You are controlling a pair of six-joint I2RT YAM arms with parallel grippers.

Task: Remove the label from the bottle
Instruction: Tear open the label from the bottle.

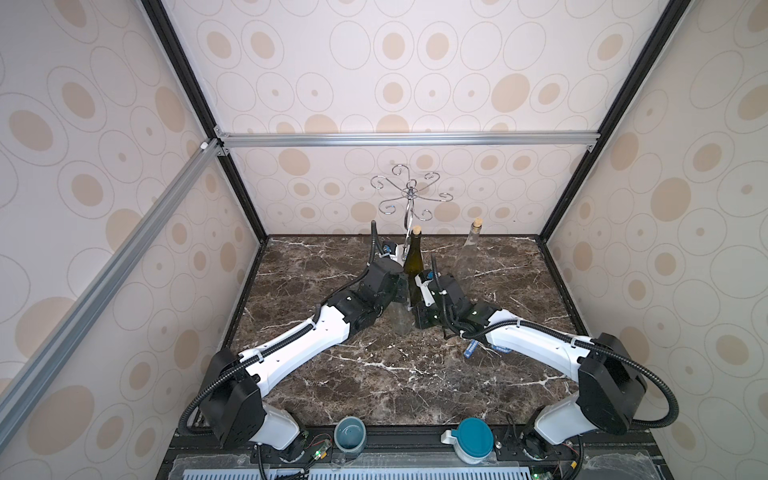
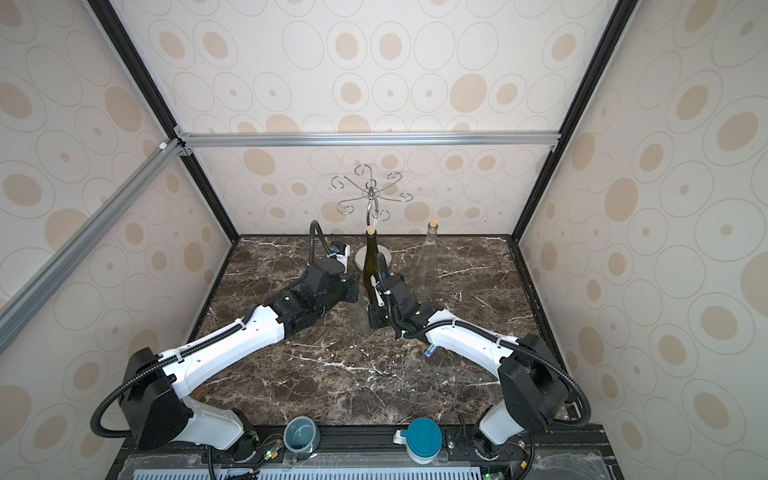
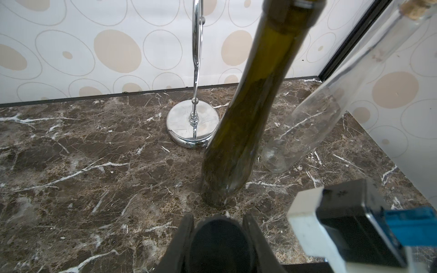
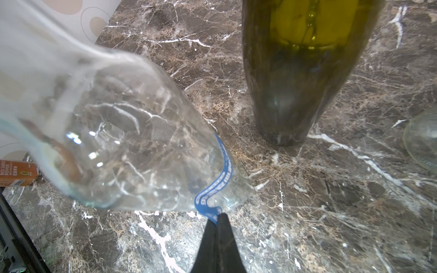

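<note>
Right gripper: jaws fully together, pinching the free end of the blue label. That end looks lifted off the plastic. The rest of the strip runs in a wavy line on the wall of the clear bottle.

Left gripper: jaws narrow around a dark rounded shape. I read it as the clear bottle's upper end, since both top views show that gripper meeting the bottle, but the contact itself is hidden.

Location: in a top view the clear bottle sits at centre frame, between the two wrists. It's low over the marble table; can't tell if it touches.

Doing this step well, my take:
- Left arm is the anchor only: firm hold, no rotation.
- Right arm pulls along the strip's own line, at a shallow angle to the wall. The strip is thin, so a steep or jerky pull probably tears it.
- If it stretches or necks, stop and re-pinch nearer the peel front.
- Pull toward the lower part of the top frame. The green bottle stands just above the wrists there, with the corked glass bottle to its right and the chrome stand behind. All three look easy to tip.
</note>
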